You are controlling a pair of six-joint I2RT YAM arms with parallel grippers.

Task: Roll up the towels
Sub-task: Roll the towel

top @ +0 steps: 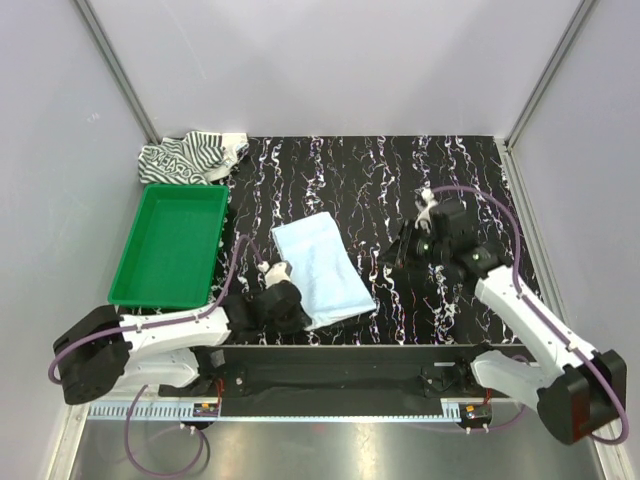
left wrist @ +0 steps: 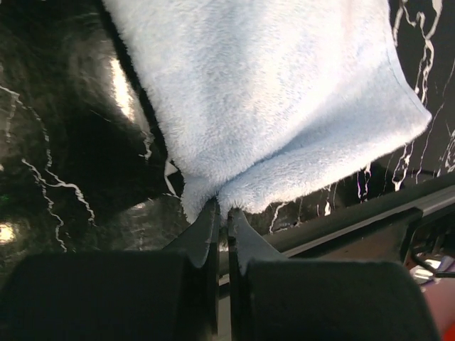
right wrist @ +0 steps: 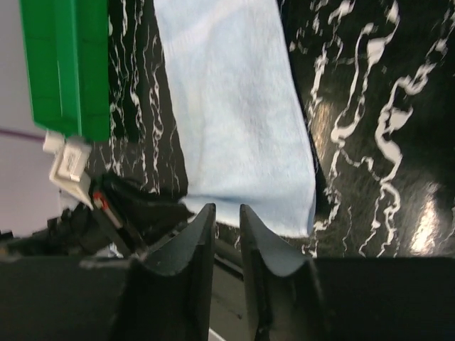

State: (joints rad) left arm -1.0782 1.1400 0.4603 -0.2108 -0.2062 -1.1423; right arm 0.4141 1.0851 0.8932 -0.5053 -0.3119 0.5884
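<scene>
The light blue towel [top: 322, 268] lies flat on the middle of the black marbled table. My left gripper [top: 303, 320] is at its near left corner. In the left wrist view the jaws [left wrist: 222, 207] are shut on a pinched fold of the blue towel's [left wrist: 277, 92] edge. My right gripper [top: 402, 258] hovers to the right of the towel, apart from it. In the right wrist view its jaws [right wrist: 226, 207] stand a little apart and empty, and the blue towel [right wrist: 234, 121] lies beyond them. The striped towel [top: 190, 157] lies crumpled at the back left corner.
A green plastic tray [top: 170, 245] stands at the left, between the striped towel and my left arm; its wall shows in the right wrist view [right wrist: 67, 64]. A black rail [top: 330, 352] runs along the table's near edge. Grey walls close in the left, right and back.
</scene>
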